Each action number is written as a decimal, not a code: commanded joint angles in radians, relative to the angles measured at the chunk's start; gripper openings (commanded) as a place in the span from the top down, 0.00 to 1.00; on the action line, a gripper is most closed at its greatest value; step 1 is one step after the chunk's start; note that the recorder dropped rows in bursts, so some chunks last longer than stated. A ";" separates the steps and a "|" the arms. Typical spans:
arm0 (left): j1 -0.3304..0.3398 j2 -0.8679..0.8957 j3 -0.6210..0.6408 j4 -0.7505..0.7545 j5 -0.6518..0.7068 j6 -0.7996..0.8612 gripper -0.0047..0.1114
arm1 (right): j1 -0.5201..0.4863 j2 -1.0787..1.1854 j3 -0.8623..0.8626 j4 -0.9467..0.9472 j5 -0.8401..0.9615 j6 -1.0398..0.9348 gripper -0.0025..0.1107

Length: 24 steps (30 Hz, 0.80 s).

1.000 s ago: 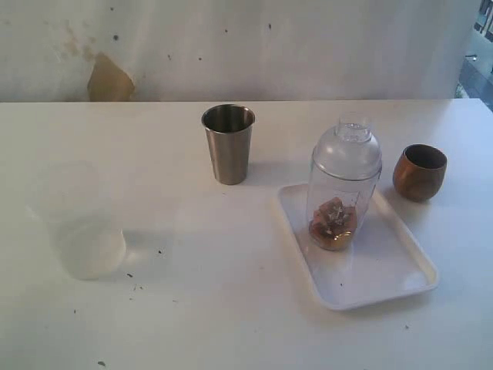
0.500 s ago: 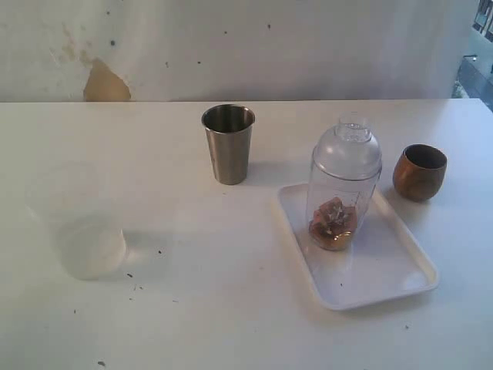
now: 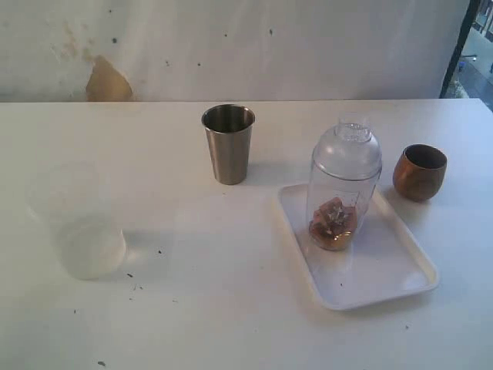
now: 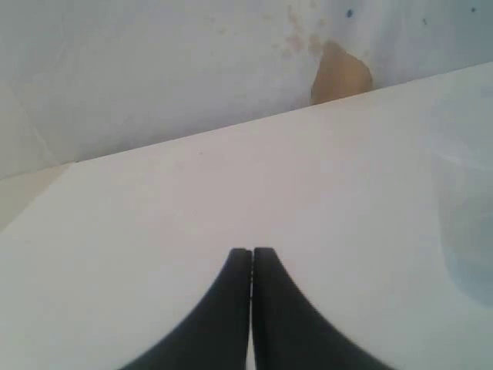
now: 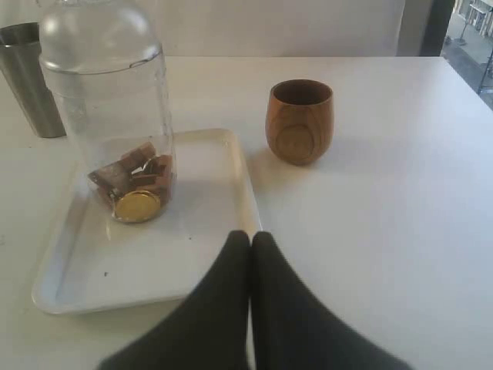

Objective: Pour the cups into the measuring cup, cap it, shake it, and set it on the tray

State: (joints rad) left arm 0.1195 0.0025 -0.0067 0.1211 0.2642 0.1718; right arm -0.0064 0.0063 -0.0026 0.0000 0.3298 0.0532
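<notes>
The clear measuring cup (image 3: pixel 342 202) (image 5: pixel 115 116) stands upright on the white tray (image 3: pixel 385 266) (image 5: pixel 208 254), with its dome cap (image 3: pixel 348 148) on top and brown pieces with a gold coin at its bottom. The steel tumbler (image 3: pixel 228 143) (image 5: pixel 31 77) stands left of the tray. Right of the tray sits the wooden cup (image 3: pixel 420 172) (image 5: pixel 300 121). My right gripper (image 5: pixel 250 235) is shut and empty, in front of the tray. My left gripper (image 4: pixel 251 251) is shut and empty over bare table. Neither arm shows in the exterior view.
A frosted plastic cup (image 3: pixel 77 223) (image 4: pixel 470 223) stands at the left of the white table (image 3: pixel 216 308). A stained wall (image 3: pixel 231 46) with a brown patch (image 3: pixel 108 81) runs behind the table's far edge.
</notes>
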 commanded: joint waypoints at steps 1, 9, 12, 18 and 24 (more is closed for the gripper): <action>-0.004 -0.003 0.007 -0.067 -0.029 -0.003 0.95 | -0.004 -0.006 0.003 0.000 -0.008 0.002 0.98; -0.004 -0.003 0.007 -0.177 -0.038 -0.003 0.95 | -0.004 -0.006 0.003 0.000 -0.008 0.002 0.98; -0.004 -0.003 0.007 -0.177 -0.038 -0.003 0.95 | -0.004 -0.006 0.003 0.000 -0.008 0.002 0.98; -0.004 -0.003 0.007 -0.177 -0.032 -0.003 0.95 | -0.004 -0.006 0.003 0.000 -0.008 0.002 0.98; -0.004 -0.003 0.007 -0.180 -0.032 -0.049 0.95 | -0.004 -0.006 0.003 0.000 -0.008 0.002 0.98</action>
State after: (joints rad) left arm 0.1195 0.0025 -0.0067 -0.0432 0.2387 0.1647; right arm -0.0064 0.0063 -0.0026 0.0000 0.3298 0.0532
